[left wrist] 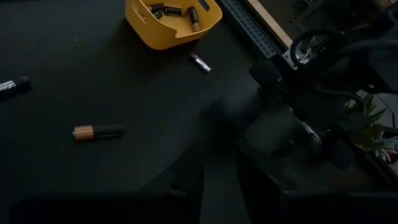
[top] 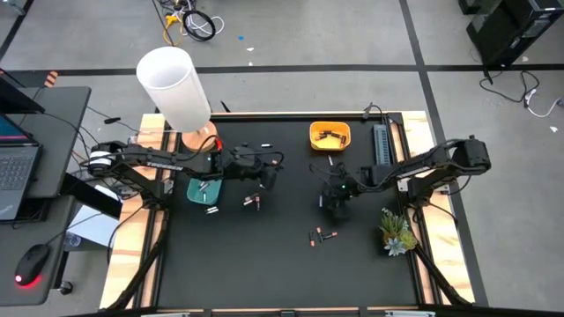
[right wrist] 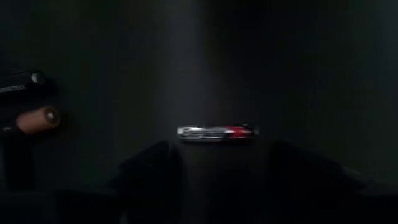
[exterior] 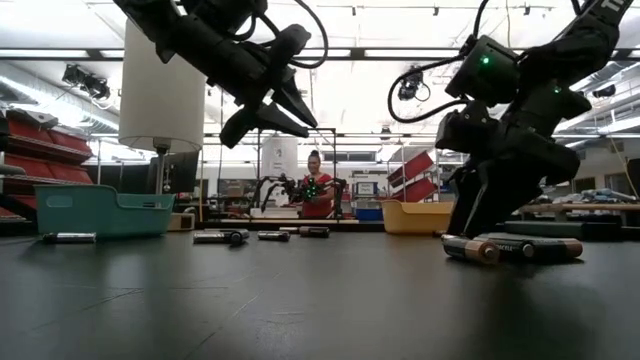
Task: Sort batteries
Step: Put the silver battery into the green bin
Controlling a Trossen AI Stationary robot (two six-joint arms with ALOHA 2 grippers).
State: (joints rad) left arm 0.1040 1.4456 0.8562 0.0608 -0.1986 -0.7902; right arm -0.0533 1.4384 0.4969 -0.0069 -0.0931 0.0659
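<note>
Batteries lie scattered on the black table. A silver battery with a red end (right wrist: 216, 132) lies flat between the fingers of my open right gripper (right wrist: 217, 167), which is low over the table (top: 335, 204) and does not touch it. Three more batteries (top: 322, 236) lie just nearer; in the low view these three (exterior: 512, 247) sit beside the right gripper (exterior: 492, 215). My left gripper (exterior: 268, 122) hangs open, raised above the table right of the teal bowl (top: 204, 189). Dark batteries lie in the yellow bowl (left wrist: 171, 22).
Loose batteries lie near the teal bowl (top: 253, 201) (top: 211, 210) and on the table's far part (top: 264, 143). A copper-ended battery (left wrist: 98, 131) and a silver one (left wrist: 200, 63) show ahead of the left arm. A green plant sprig (top: 397, 233) stands at the right edge. A white lamp (top: 174, 88) stands far left.
</note>
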